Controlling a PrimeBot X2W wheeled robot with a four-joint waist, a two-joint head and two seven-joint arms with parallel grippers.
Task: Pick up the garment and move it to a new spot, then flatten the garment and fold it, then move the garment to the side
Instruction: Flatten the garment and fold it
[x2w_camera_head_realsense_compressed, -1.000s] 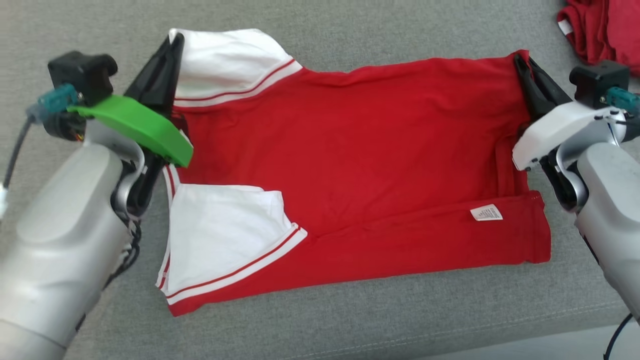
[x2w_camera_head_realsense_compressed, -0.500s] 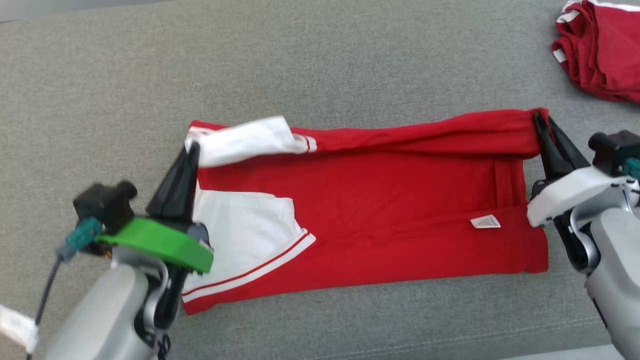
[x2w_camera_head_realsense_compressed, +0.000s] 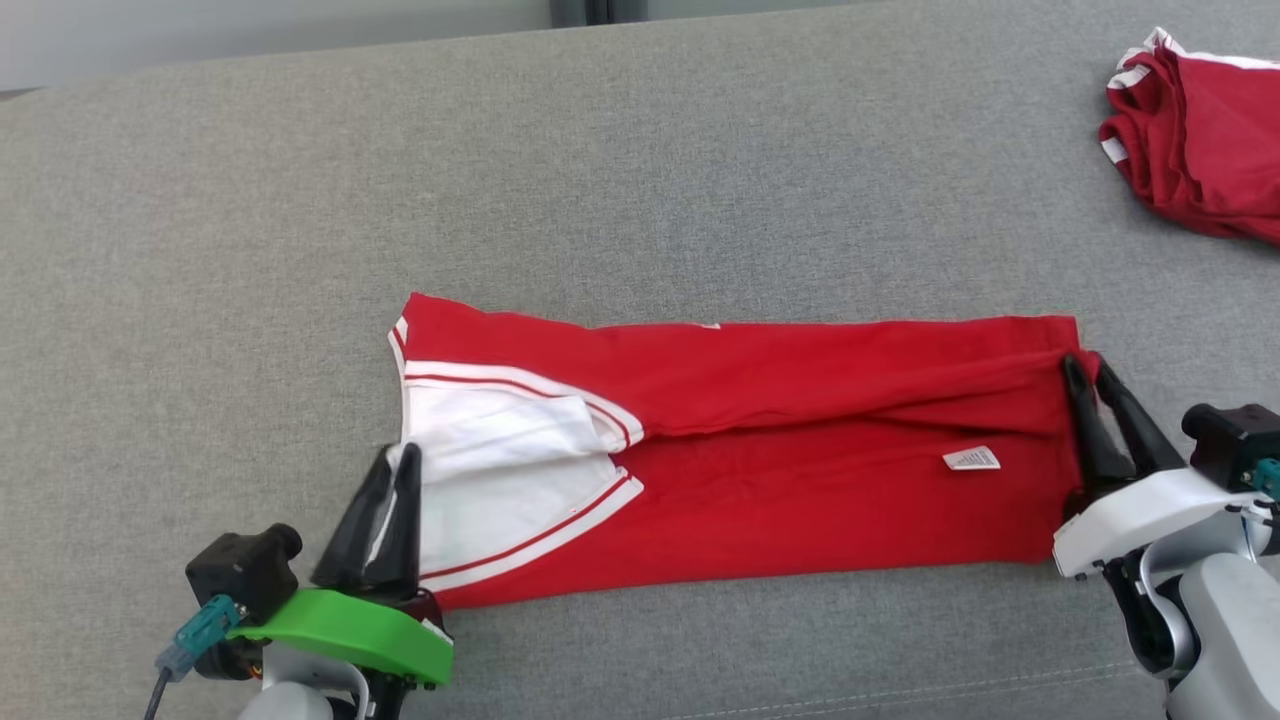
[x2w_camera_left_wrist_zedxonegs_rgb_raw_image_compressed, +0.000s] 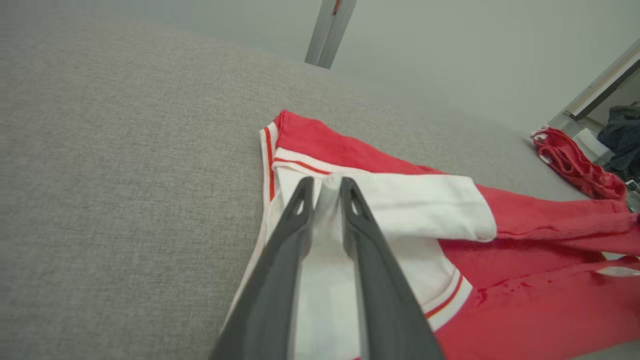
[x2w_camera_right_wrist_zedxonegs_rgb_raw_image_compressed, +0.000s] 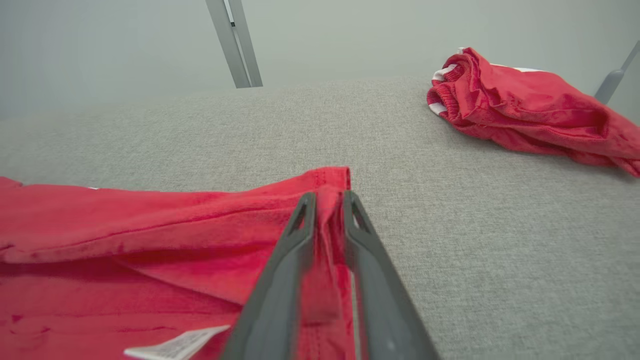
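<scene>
The red garment (x2w_camera_head_realsense_compressed: 760, 450) with white sleeves lies folded into a long band across the grey sofa cushion (x2w_camera_head_realsense_compressed: 640, 200). At its left end my left gripper (x2w_camera_head_realsense_compressed: 395, 460) has white sleeve cloth pinched between its nearly closed fingers, and the left wrist view shows the left gripper (x2w_camera_left_wrist_zedxonegs_rgb_raw_image_compressed: 326, 182) on the garment (x2w_camera_left_wrist_zedxonegs_rgb_raw_image_compressed: 525, 280). My right gripper (x2w_camera_head_realsense_compressed: 1088, 365) sits at the right end, fingers narrowly apart around a ridge of red hem. The right wrist view has the right gripper (x2w_camera_right_wrist_zedxonegs_rgb_raw_image_compressed: 329, 197) at the corner of the garment (x2w_camera_right_wrist_zedxonegs_rgb_raw_image_compressed: 150, 225). A white care label (x2w_camera_head_realsense_compressed: 971, 458) faces up.
A second crumpled red garment (x2w_camera_head_realsense_compressed: 1200, 150) lies at the far right of the cushion, also seen as a red heap (x2w_camera_right_wrist_zedxonegs_rgb_raw_image_compressed: 525, 110) in the right wrist view. The cushion's front seam (x2w_camera_head_realsense_compressed: 900, 670) runs close to me. A grey wall and metal post (x2w_camera_right_wrist_zedxonegs_rgb_raw_image_compressed: 235, 40) stand behind.
Both grippers carried the garment's far edge toward me and down, folding it into a narrower band. The head view has also shifted, showing more cushion beyond.
</scene>
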